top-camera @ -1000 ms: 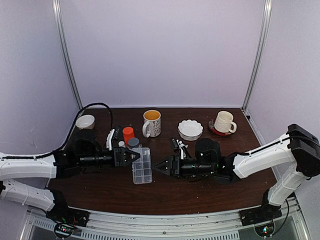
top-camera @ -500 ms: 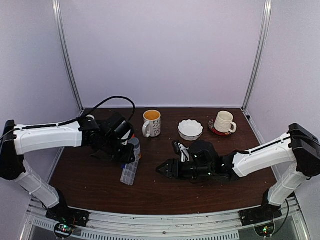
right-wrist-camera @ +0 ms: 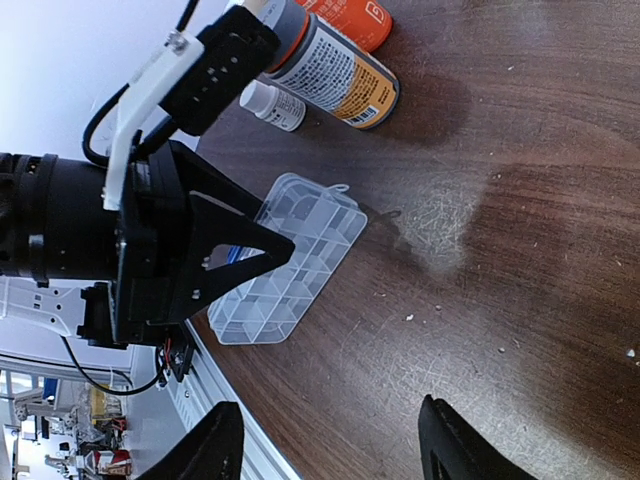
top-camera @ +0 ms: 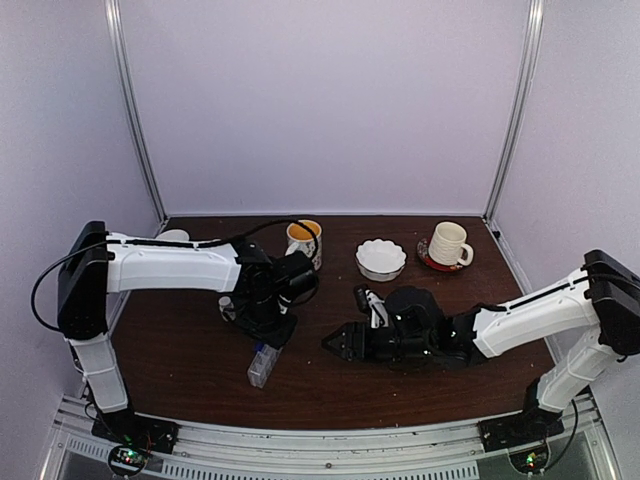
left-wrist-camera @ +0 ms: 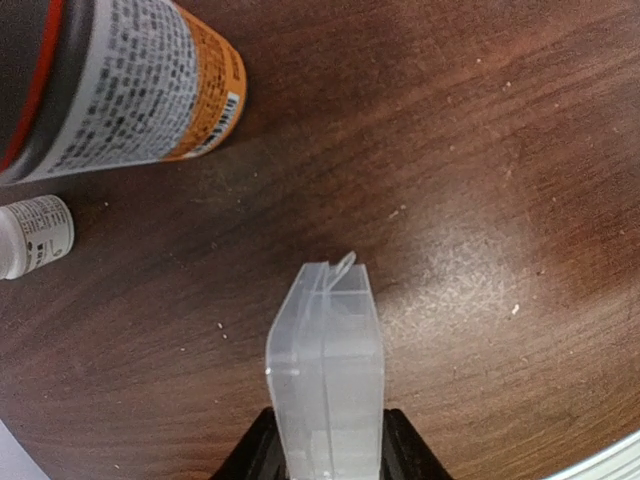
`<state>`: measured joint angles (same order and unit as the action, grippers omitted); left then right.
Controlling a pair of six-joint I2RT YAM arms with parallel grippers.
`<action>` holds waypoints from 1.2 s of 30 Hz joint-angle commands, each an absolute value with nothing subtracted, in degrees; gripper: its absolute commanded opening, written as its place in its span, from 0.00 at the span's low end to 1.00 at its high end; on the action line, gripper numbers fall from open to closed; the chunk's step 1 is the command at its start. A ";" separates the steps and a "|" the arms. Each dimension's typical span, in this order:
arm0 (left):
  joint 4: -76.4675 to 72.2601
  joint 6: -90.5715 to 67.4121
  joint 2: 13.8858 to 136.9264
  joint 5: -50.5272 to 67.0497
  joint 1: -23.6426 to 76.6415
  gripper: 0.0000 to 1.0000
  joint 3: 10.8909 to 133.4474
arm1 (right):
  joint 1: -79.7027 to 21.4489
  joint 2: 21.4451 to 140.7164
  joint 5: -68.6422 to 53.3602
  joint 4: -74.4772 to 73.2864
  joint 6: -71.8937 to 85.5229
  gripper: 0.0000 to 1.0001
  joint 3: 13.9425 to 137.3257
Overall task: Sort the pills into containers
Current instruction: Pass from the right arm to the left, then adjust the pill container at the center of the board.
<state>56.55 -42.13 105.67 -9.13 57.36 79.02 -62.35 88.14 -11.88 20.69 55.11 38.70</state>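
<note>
The clear organizer box (top-camera: 262, 365) with its small compartments is closed and held on its edge, tilted, in the front middle of the table. My left gripper (top-camera: 268, 340) is shut on one end of it. In the left wrist view the box (left-wrist-camera: 325, 370) stands edge-on between the black fingers (left-wrist-camera: 262, 448). In the right wrist view the box (right-wrist-camera: 285, 260) shows its gridded face, and it looks empty. My right gripper (top-camera: 333, 345) is open and empty, just right of the box, its fingers (right-wrist-camera: 215, 445) spread wide. I see no clear pills, only tiny whitish specks (right-wrist-camera: 410, 318) on the wood.
An orange bottle with a grey cap (right-wrist-camera: 335, 70), a red-orange bottle (right-wrist-camera: 350, 15) and a small white bottle (right-wrist-camera: 272, 105) stand behind the box. A mug (top-camera: 303, 243), a white bowl (top-camera: 381, 258) and a mug on a red saucer (top-camera: 448, 245) stand at the back.
My left arm swung in from the left, lifted the flat box onto its edge and carried it toward the front edge. My right gripper shifted slightly right.
</note>
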 commanded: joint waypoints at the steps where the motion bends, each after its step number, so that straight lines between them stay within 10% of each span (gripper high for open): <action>1: 57.77 -41.47 107.89 -7.44 57.45 0.37 80.53 | -62.55 85.14 -9.58 19.24 53.18 0.62 37.49; 8: 55.15 -41.36 105.81 -3.88 57.99 0.53 80.30 | -62.44 83.42 -8.53 17.70 52.36 0.62 36.54; 26: 46.56 -42.35 98.48 2.02 58.05 0.58 73.73 | -62.51 84.46 -8.92 18.59 53.14 0.63 35.92; 28: 48.15 -42.27 98.16 -1.01 57.99 0.64 73.64 | -62.53 84.67 -9.05 18.84 53.43 0.63 35.65; 30: 48.68 -42.34 98.51 -2.06 58.00 0.95 73.13 | -62.53 84.88 -9.25 19.23 53.65 0.64 35.44; 36: 47.63 -43.13 101.69 -0.84 58.60 0.98 72.04 | -62.50 85.49 -9.30 20.01 53.89 0.65 35.46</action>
